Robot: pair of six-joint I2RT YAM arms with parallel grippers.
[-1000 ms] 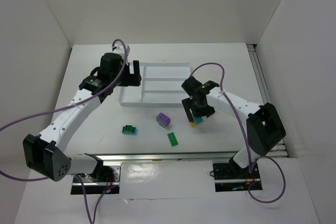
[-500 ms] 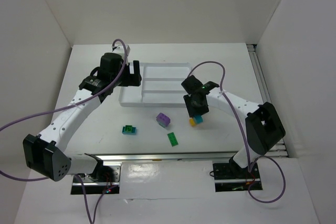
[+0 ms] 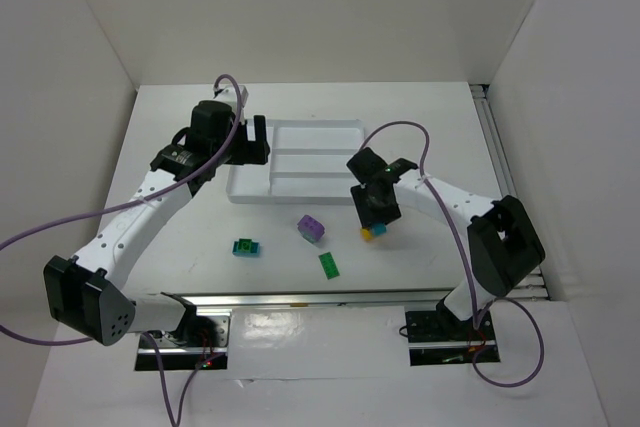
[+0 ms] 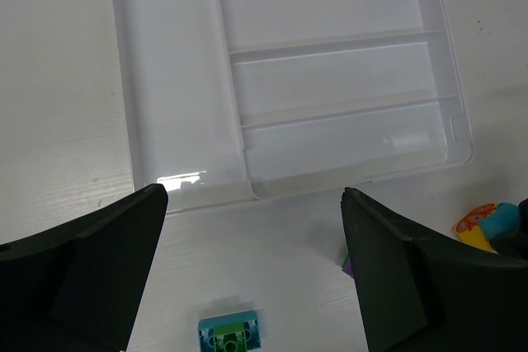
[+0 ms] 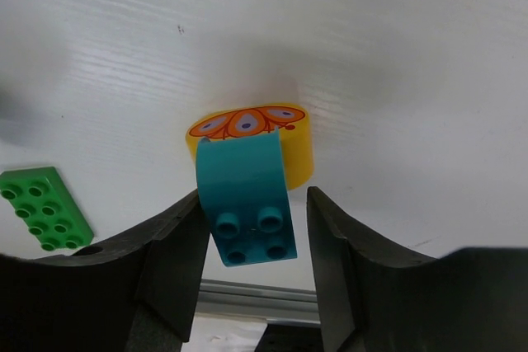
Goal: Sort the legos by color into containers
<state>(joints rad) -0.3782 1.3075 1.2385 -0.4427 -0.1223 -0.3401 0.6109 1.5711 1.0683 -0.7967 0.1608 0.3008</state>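
A teal brick [image 5: 247, 195] stands stacked on a yellow-orange brick [image 5: 295, 147] on the table. My right gripper [image 5: 252, 228] is open, with a finger on each side of the teal brick. The left finger touches it and the right one leaves a gap. In the top view that gripper [image 3: 372, 219] sits over the pair [image 3: 372, 232]. A purple brick [image 3: 311, 228], a teal-and-green brick [image 3: 245, 247] and a flat green brick [image 3: 329, 265] lie loose. The white tray [image 3: 248, 187] holds no bricks. My left gripper [image 3: 255, 142] hovers open over the tray's left end.
In the left wrist view, the tray [image 4: 177, 80] fills the upper part, the teal-and-green brick [image 4: 231, 334] lies below between the fingers, and the yellow-and-teal pair [image 4: 487, 224] is at right. The green brick [image 5: 45, 208] lies left of my right gripper. A metal rail runs along the near table edge.
My right gripper has turned and settled closer around the teal-on-yellow pair. The bricks and the left arm have not moved.
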